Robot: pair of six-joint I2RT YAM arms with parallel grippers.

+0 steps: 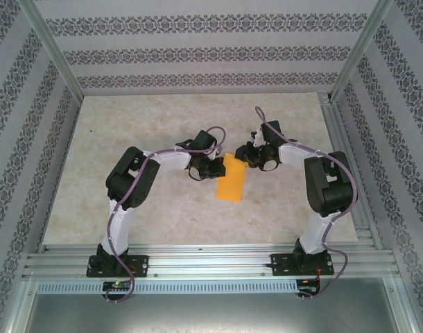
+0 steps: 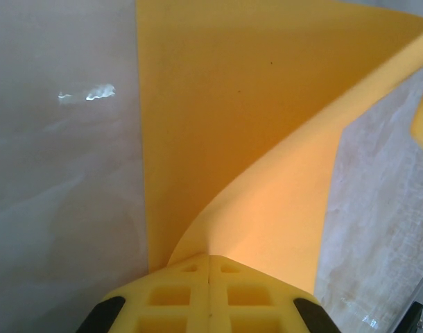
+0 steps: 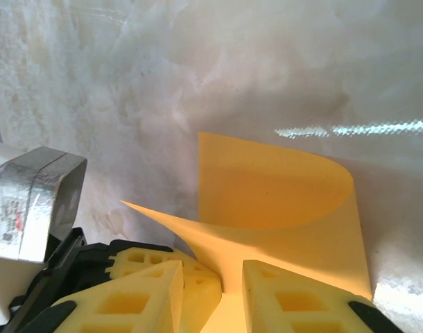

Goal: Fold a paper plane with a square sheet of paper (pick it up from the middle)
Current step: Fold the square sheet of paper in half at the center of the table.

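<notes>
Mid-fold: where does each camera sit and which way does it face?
Top external: above, behind the bases, looking down on the table; whole arms, left gripper and right gripper flanking the sheet.
Left wrist: on that wrist, facing along shut jaws onto the curled sheet.
Right wrist: on that wrist, facing along parted jaws onto the sheet.
Shared: the sheet, in all three.

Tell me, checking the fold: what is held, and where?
The left gripper pinches the square sheet of paper by a lifted edge; right gripper open around it.

surface: pale marbled table point(image 1: 128, 125) | on it: square sheet of paper point(image 1: 232, 178), centre, edge curled up
</notes>
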